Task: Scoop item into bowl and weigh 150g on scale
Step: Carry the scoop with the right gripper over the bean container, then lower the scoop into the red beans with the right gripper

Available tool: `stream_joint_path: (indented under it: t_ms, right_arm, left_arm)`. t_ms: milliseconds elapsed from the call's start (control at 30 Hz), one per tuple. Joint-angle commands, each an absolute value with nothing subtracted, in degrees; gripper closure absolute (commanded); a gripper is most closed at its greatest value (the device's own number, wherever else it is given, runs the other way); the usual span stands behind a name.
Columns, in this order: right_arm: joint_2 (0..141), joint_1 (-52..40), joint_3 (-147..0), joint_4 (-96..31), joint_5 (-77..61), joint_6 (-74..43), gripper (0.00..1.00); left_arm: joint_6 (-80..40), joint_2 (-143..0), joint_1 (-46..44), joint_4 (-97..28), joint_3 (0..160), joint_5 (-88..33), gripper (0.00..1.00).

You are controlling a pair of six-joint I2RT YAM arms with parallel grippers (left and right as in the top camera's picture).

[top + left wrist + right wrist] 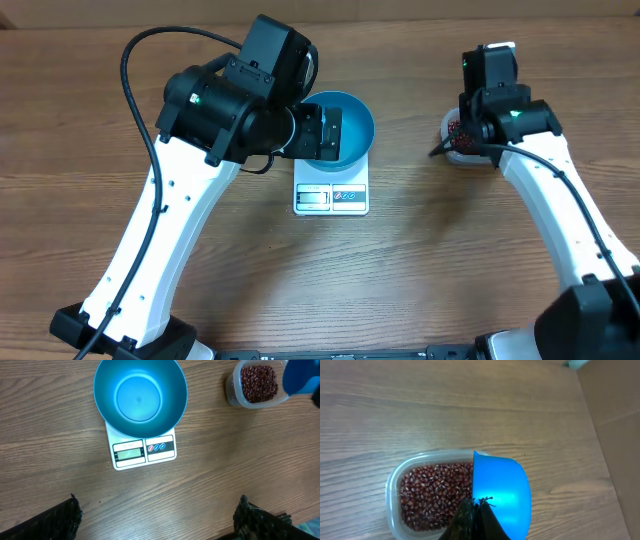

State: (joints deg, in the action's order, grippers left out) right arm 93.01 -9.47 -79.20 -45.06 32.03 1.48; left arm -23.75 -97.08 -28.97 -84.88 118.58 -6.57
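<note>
The empty blue bowl (pixel 140 397) stands on the white scale (pixel 145 451), whose display faces the table's front edge. My left gripper (pixel 157 521) hangs open above the bare wood in front of the scale, its fingers (pixel 61 520) wide apart and holding nothing. In the overhead view it sits over the bowl's (pixel 350 122) left side. My right gripper (pixel 476 512) is shut on the small blue scoop (pixel 502 494). The scoop looks empty and is held tilted over the right end of the clear tub (pixel 394 485). The tub holds the red-brown beans (pixel 432 495).
The tub (pixel 452 130) stands right of the scale (pixel 332 197), partly hidden under my right wrist. A black cable loops behind the left arm. Bare wooden tabletop lies in front of the scale and between the two arms.
</note>
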Motion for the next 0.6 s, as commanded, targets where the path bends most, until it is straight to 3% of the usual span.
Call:
stream_joint_path:
  t_ms: [0,567]
  right_arm:
    - [96.3,-9.7,-80.8,-45.8,36.9,-2.3,0.96]
    - [102.2,-9.7,-80.8,-44.6,37.2,-3.0,0.96]
  left_arm:
    - [-22.7,-95.9,-28.6,-84.8,119.8,-5.8,0.00]
    - [-22.7,-95.9,-28.6,-84.8,119.8,-5.8,0.01]
